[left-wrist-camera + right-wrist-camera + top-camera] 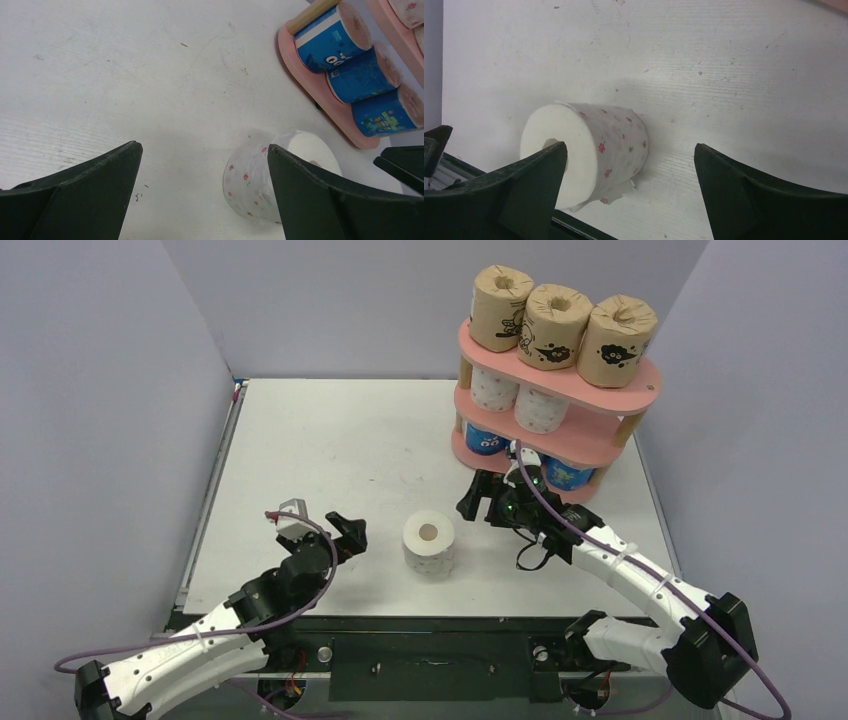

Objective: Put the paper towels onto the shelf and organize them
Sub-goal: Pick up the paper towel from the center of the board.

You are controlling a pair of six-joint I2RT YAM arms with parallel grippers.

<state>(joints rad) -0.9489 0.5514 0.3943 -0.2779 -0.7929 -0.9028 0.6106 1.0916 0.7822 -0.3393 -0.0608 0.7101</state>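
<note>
From above, one white pink-dotted roll stands upright on the table between the two hands and touches neither. The left gripper sits just to one side of it with its jaws spread wide and empty. The right gripper, equally wide and empty, is just beyond the roll on the other side, with the shelf close behind it. Only this view shows the whole rack: three brown printed rolls on the top board, two white dotted rolls on the middle one, and blue rolls half hidden at the bottom. The left wrist camera settles the bottom tier (three blue rolls in a row on the pink board). It also shows the loose roll ahead of the left gripper, partly behind one finger rather than centred in the gap. The right wrist camera sees only a pink corner of the shelf. There the roll is ahead of the right gripper, likewise overlapped by one finger, with its wrapper loose at the base.
</note>
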